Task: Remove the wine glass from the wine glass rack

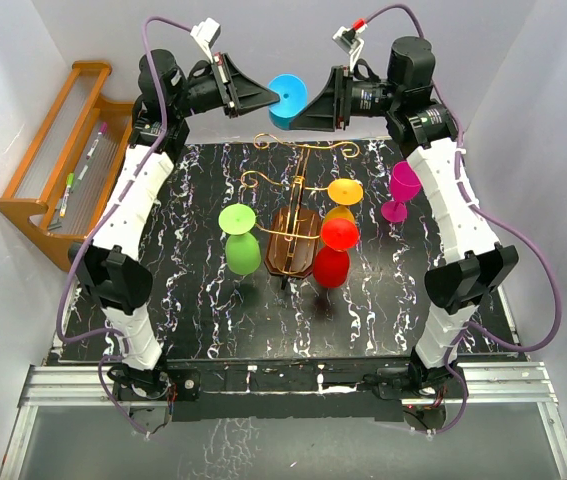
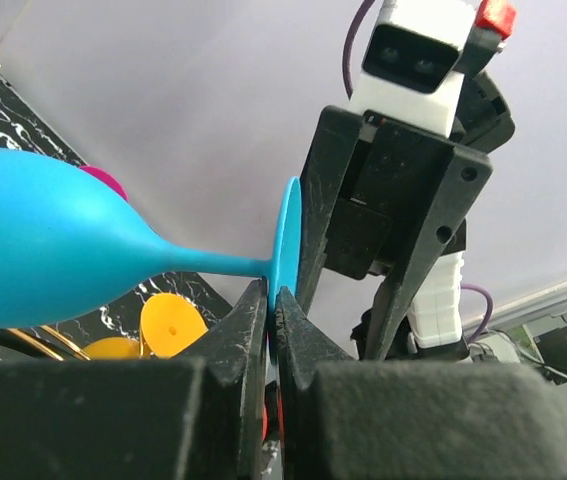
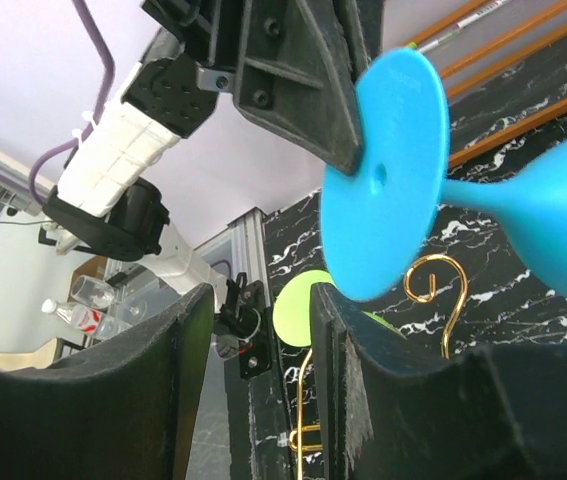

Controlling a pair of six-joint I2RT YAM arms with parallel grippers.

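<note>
A slatted shelf [image 1: 51, 172] stands at the far left, on the table [image 1: 203, 325]. The left gripper [image 1: 271, 97] is raised over the table's far edge, pinched tight on the rim of the blue glass [image 1: 288, 99] foot. The glass lies sideways in the air, clear of the rack [image 1: 290, 252] and beyond its far side. On the table, a green glass [image 1: 240, 240] hangs foot up at the rack's left arm. An orange glass [image 1: 343, 198] and a red glass [image 1: 335, 252] hang the same way on its right. A magenta glass [image 1: 401, 190] stands further right. The right gripper [image 1: 301, 113] faces the left one, its fingers [image 3: 178, 385] spread apart, and the foot's lower rim sits just above one of them.
</note>
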